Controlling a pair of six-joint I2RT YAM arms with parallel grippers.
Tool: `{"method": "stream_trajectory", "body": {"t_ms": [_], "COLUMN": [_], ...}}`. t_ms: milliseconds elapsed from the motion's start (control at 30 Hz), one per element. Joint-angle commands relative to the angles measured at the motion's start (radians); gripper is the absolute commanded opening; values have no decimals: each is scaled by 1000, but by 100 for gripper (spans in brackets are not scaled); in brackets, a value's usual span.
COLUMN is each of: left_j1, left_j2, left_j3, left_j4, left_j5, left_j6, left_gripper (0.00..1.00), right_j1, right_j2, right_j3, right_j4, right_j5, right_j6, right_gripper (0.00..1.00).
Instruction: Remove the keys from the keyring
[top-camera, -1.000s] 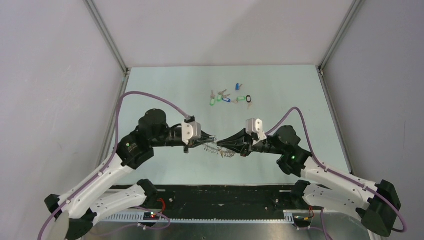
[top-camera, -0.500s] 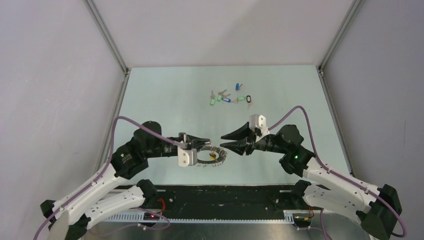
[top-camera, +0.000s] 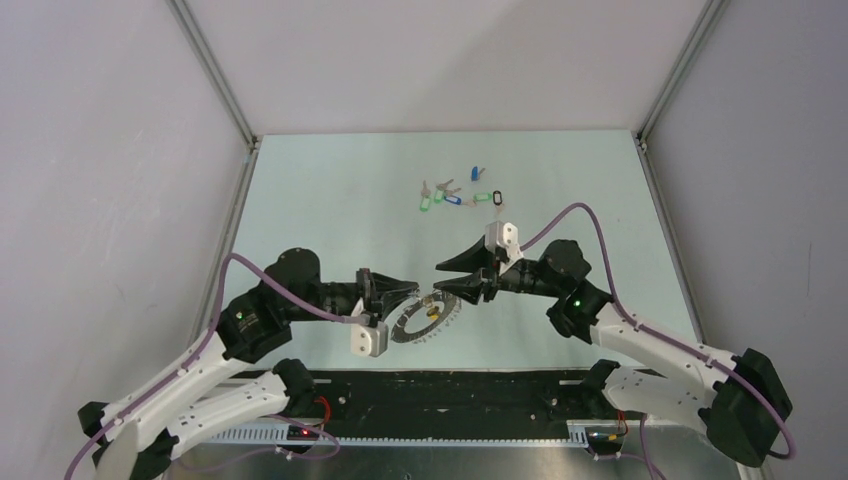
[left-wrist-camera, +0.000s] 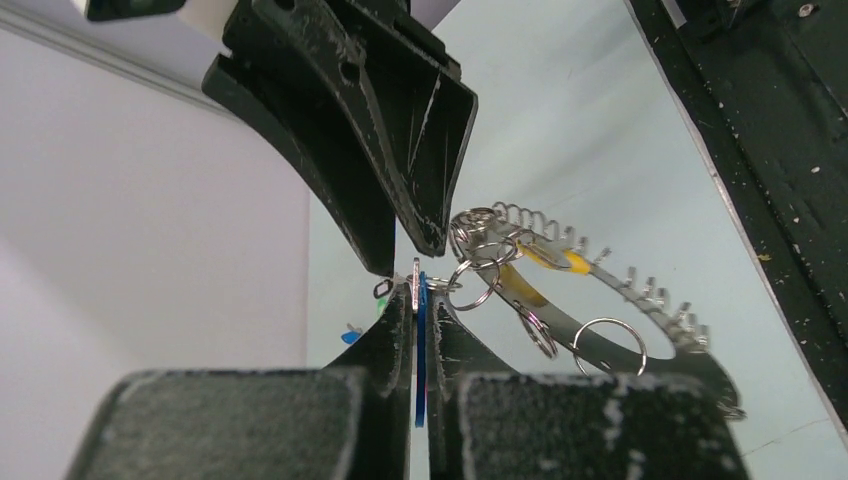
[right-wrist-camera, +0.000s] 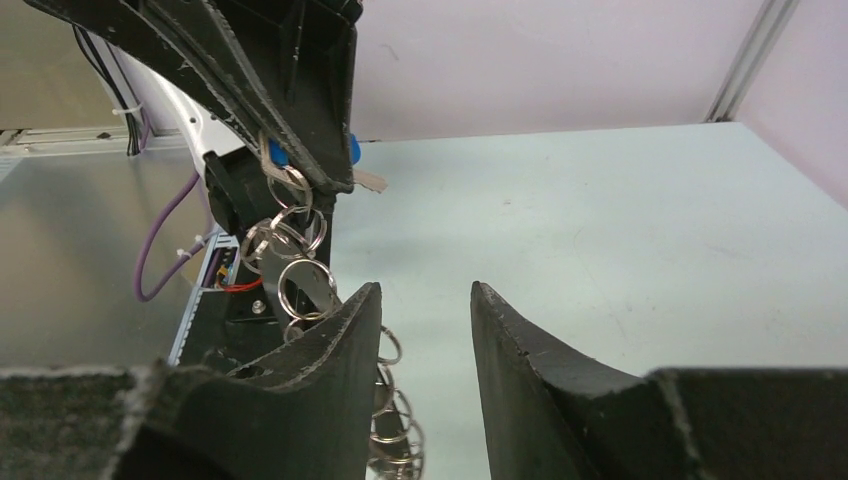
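The keyring (top-camera: 425, 318), a dark hoop fringed with small silver split rings and one yellow tag, hangs well above the table between the arms. My left gripper (top-camera: 410, 291) is shut on a blue tag with a silver key (left-wrist-camera: 421, 340) that is still linked to the hoop (left-wrist-camera: 567, 325). My right gripper (top-camera: 441, 279) is open and empty, its tips just right of the left tips, above the hoop. In the right wrist view the open gripper (right-wrist-camera: 425, 295) faces the left fingers (right-wrist-camera: 290, 90), with the hoop's rings (right-wrist-camera: 290, 240) hanging below them.
Several loose keys with green, blue and black tags (top-camera: 460, 197) lie at the back middle of the table. A black strip (top-camera: 440, 390) runs along the near edge by the arm bases. Metal frame posts (top-camera: 215, 75) stand at the back corners.
My left wrist has rolled over and drawn back toward the near edge, turning the hoop up into view. My right gripper has opened and shifted slightly farther back.
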Motion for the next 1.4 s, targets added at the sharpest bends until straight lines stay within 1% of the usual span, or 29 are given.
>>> {"method": "stream_trajectory", "body": {"t_ms": [0,133,333,433,700,867,1100,1367], "left_j1": [-9,-11,-11,-12,-15,-16,-19,-21], "left_j2": [-12,-13,-15,-15,-21,-27,-35,-35], "left_j3": [12,13,10,10,10,3,1,1], "left_j4": [26,20,15,14,15,14,16,16], "left_j5": [36,37,22,27,41,46,34,34], "left_j6": [79,96,115,117,131,149,171,178], "left_gripper": [0,0,0,0,0,0,0,0], "right_j1": [9,52,76,82,82,82,88,103], "right_j2": [42,67,56,53,92,119,153,191], "right_j3": [46,58,60,60,80,84,91,95], "right_j4": [104,87,39,45,109,181,228,296], "right_j5": [-23,-13,-63,-81,-115,-147,-179,-194], "right_j6": [-25,-57,-50,-43,12,69,127,186], "right_gripper": [43,42,42,43,40,35,30,32]}}
